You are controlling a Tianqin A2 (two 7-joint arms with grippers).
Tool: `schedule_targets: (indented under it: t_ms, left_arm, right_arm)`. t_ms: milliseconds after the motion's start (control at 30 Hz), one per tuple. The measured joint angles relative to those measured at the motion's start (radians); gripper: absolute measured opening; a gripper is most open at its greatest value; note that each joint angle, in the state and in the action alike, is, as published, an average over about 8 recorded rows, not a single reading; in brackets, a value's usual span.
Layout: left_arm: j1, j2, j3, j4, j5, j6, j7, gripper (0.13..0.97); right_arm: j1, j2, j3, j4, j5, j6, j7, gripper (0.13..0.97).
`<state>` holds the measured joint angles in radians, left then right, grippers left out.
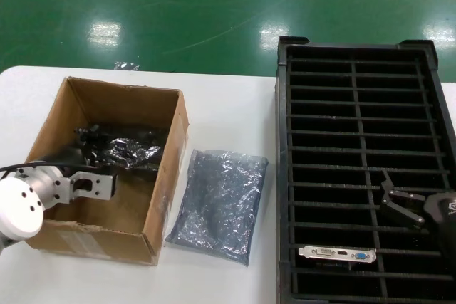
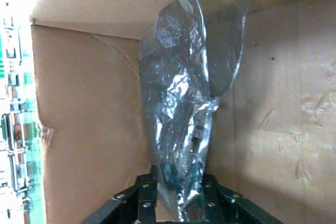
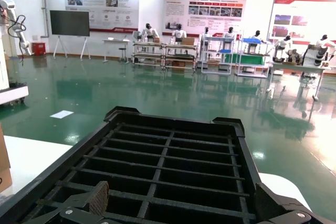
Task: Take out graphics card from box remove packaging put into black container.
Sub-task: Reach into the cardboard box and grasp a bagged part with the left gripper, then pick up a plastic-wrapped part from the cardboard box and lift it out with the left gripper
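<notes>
The brown cardboard box (image 1: 165,176) stands on the left of the table. My left gripper (image 1: 92,137) is inside it, closing on a crinkly smoky-grey packaging bag (image 2: 181,103) that fills the gap between its fingers (image 2: 147,198). What the bag holds is hidden. A second, flat bag (image 1: 221,204) lies on the table between the box and the black container (image 1: 285,176). A graphics card (image 1: 338,253) with its silver port bracket sits in a near slot of the container. My right gripper (image 1: 393,201) hovers open and empty over the container's near right part, and its pads (image 3: 100,198) are spread wide.
The box walls (image 2: 89,129) close in around the left gripper on all sides. The white table (image 1: 228,115) runs between box and container. Its far edge borders a green floor (image 1: 214,5). The container's ribs (image 3: 168,156) lie just below the right gripper.
</notes>
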<state>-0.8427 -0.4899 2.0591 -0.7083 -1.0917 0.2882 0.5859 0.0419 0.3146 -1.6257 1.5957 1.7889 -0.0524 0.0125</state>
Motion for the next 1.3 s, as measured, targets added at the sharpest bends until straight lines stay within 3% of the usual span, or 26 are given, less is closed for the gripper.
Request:
schedule_targets:
  t_ms: [233, 533, 1033, 1300]
  left_arm:
    - [0.018, -0.011, -0.015, -0.044, 0.041, 0.004, -0.040, 0.233]
    - [0.048, -0.025, -0.049, -0.123, 0.116, 0.026, -0.105, 0.155]
    - [0.116, -0.049, -0.145, -0.317, 0.258, 0.100, -0.223, 0.139]
    - [0.172, -0.058, -0.229, -0.450, 0.304, 0.113, -0.275, 0.139]
  right_arm:
    - [0.000, 0.000, 0.000, 0.000, 0.000, 0.000, 0.000, 0.966]
    - [0.000, 0.000, 0.000, 0.000, 0.000, 0.000, 0.000, 0.966]
    - [0.000, 0.000, 0.000, 0.000, 0.000, 0.000, 0.000, 0.966]
    - [0.000, 0.000, 0.000, 0.000, 0.000, 0.000, 0.000, 0.966]
